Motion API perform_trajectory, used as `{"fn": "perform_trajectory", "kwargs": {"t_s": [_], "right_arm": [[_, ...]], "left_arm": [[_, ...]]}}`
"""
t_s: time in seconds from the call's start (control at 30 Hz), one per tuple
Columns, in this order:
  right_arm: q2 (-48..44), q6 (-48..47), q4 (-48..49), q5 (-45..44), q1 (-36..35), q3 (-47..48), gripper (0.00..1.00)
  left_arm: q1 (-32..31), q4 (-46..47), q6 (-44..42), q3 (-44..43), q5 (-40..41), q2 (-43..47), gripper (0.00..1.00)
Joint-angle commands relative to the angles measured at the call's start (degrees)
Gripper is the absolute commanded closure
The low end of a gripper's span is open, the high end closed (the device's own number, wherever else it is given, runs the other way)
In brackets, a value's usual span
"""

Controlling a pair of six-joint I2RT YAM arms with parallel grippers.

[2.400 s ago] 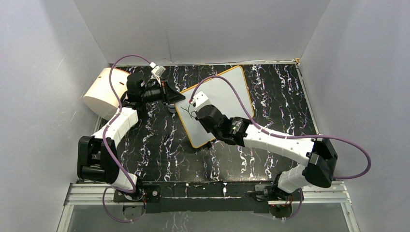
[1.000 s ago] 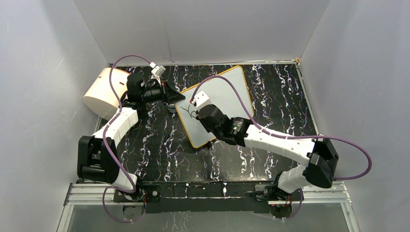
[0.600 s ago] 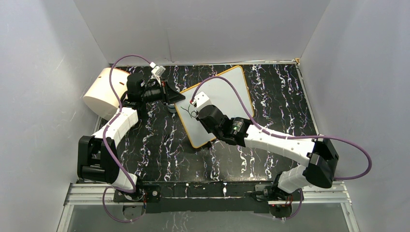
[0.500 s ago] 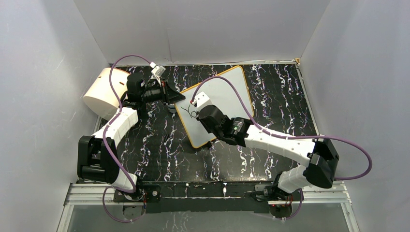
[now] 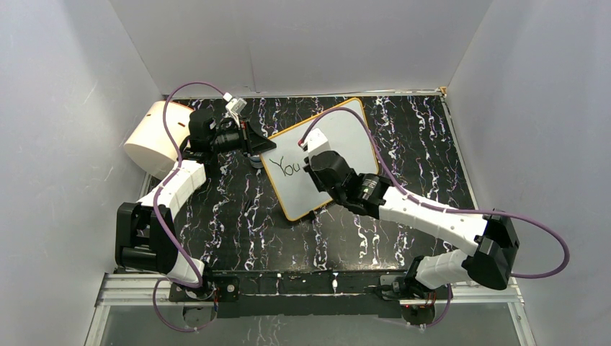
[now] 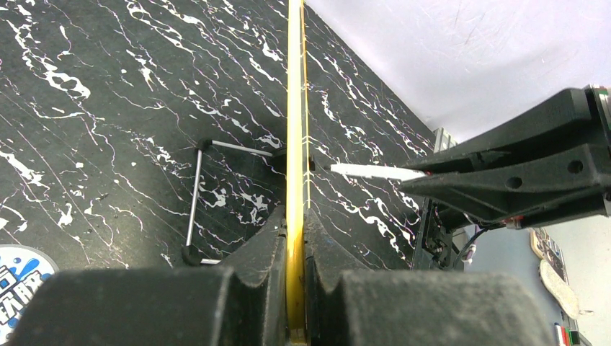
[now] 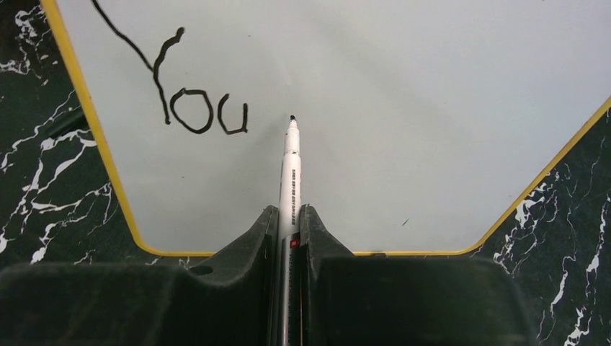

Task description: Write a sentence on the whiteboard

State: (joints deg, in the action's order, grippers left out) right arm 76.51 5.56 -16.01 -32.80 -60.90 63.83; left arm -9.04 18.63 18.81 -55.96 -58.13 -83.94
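The whiteboard [image 5: 348,130], white with a yellow rim, stands tilted on the black marbled table. My left gripper [image 5: 258,147] is shut on its left edge; in the left wrist view the yellow rim [image 6: 295,108] runs between the jaws of that gripper [image 6: 295,218]. The sentence [image 5: 289,167] reads only "You" [image 7: 189,104], in black near the board's left end. My right gripper [image 7: 290,213] is shut on a white marker [image 7: 291,180]. Its tip sits just right of the "u", at or just off the whiteboard [image 7: 418,101]. The marker [image 6: 375,171] also shows in the left wrist view.
A big cream cylinder [image 5: 151,140] lies at the back left, behind my left arm. A thin wire stand foot [image 6: 196,194] rests on the table behind the board. Grey walls close in the table on three sides.
My right gripper has shifted right along the board with the marker, and the whole word "You" now shows where only a few strokes did. The left arm has not moved.
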Motion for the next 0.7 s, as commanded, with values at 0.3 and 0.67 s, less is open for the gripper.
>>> {"fn": "perform_trajectory", "kwargs": {"t_s": [0.3,0.67], "right_arm": [[-1.78,-1.07,6.01,1.57,3.67,-1.05,1.0],[-0.77,-1.59,7.56,2.73,4.23,-0.64,1.0]], "left_arm": [[-1.58,-4.76,-2.99,1.21,-2.07,-1.84,1.0],[-1.59,-4.75,-3.05,1.21,-2.22,-2.02,1.0]]}}
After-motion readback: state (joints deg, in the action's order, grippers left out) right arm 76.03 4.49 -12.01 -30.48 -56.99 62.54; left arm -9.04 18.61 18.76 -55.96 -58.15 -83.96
